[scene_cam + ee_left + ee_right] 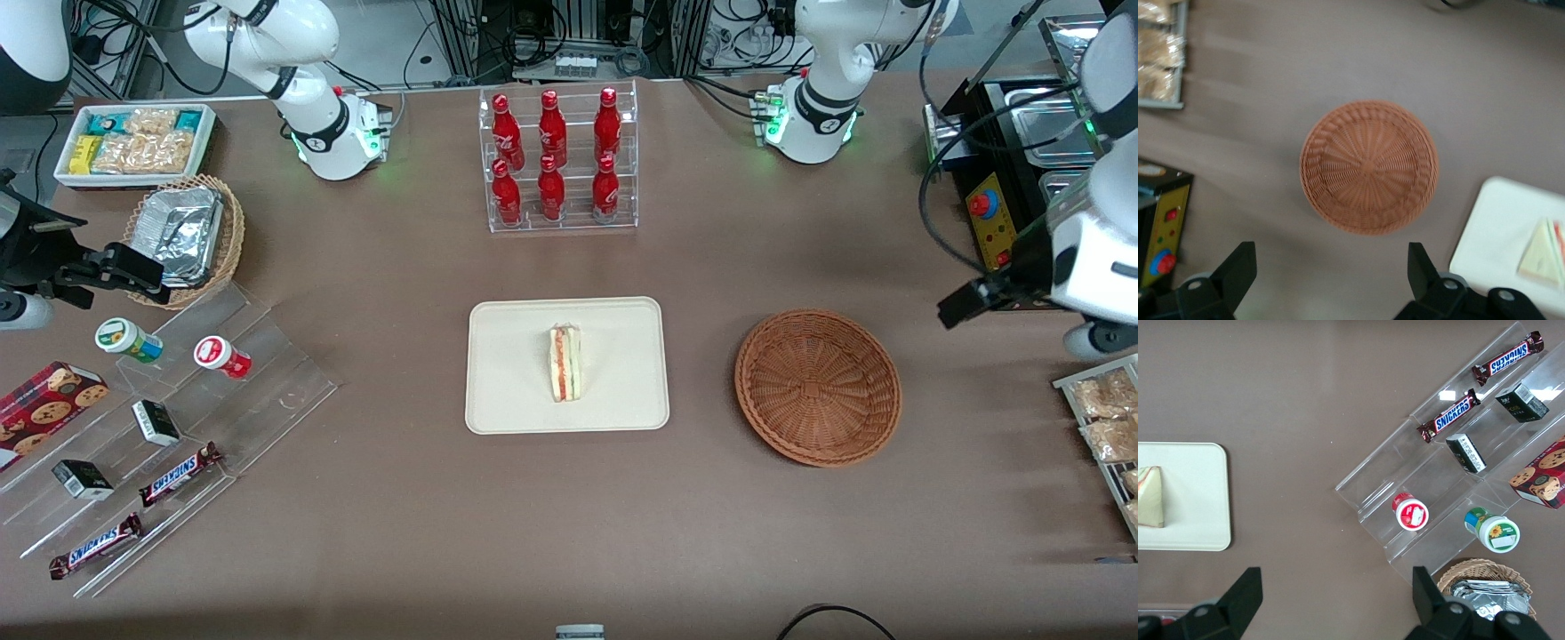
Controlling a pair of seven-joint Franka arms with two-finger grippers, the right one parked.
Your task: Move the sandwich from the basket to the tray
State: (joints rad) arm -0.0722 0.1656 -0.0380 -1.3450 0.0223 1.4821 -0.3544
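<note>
Down at the near edge toward the parked arm's end, two Snickers bars (182, 473) lie on the clear stepped display stand (267, 391), with small dark boxes (82, 479) on the steps above them. A red-lidded cup (221, 356) and a green-lidded cup (128, 340) sit higher up on the same stand, and a cookie box (44, 404) lies beside it.

Middle of the table now: the sandwich (565, 362) lies on the tray (507, 400), roughly at its centre, filling stripe showing along one edge. Beside the tray, toward the working arm's end and apart from it, the basket (818, 386) sits on the brown table (569, 524) with nothing in it; the wrist camera looks straight down into its weave (1369, 165) and catches a corner of the tray with the sandwich wedge (1541, 254) on it.

The gripper (965, 302) hangs up at the working arm's end, off to the side of the basket and well above the table, its fingers (1237, 270) spread wide apart with nothing between them.

Farther from the camera, the tan wicker basket of foil containers (184, 233) and the white bin of snack packets (135, 142) sit at the parked arm's end. A clear rack of red bottles (556, 160) stands in line with the tray, farther from the camera.
</note>
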